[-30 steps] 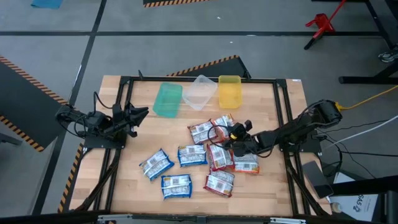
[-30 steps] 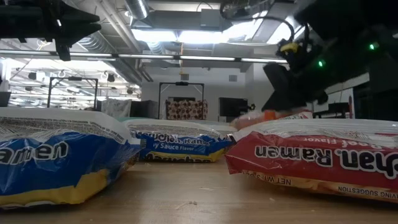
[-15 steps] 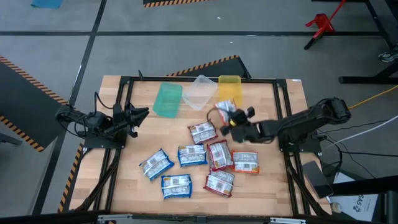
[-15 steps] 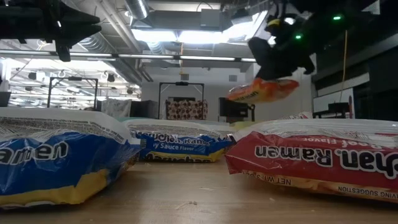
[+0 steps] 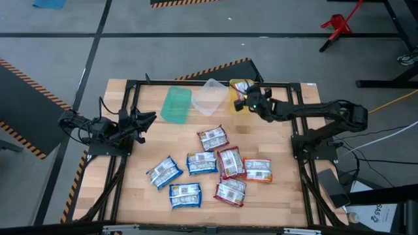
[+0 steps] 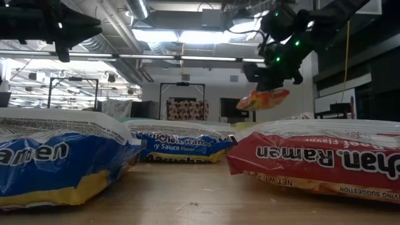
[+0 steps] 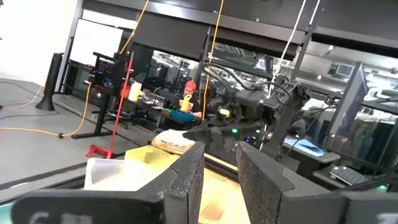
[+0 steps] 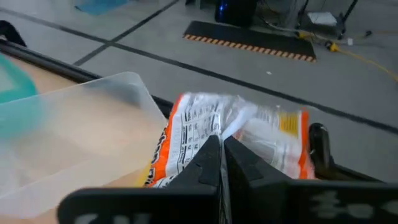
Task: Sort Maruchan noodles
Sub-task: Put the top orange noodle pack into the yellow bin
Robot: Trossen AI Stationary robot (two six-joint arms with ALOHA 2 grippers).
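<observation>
Right claw (image 5: pixel 250 95) pinching orange noodle packet (image 5: pixel 242 87), hanging directly above yellow bin (image 5: pixel 236 104) at table's far edge; release straight down suffices. Left claw (image 5: pixel 151 117) spread, idle, well apart.

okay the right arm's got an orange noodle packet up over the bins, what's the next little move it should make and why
Probably lower slightly and open the fingers to drop it. The right gripper is shut on the orange packet, held in the air above the yellow bin, which seems the matching colour. The left gripper waits at the table's left edge.
</observation>
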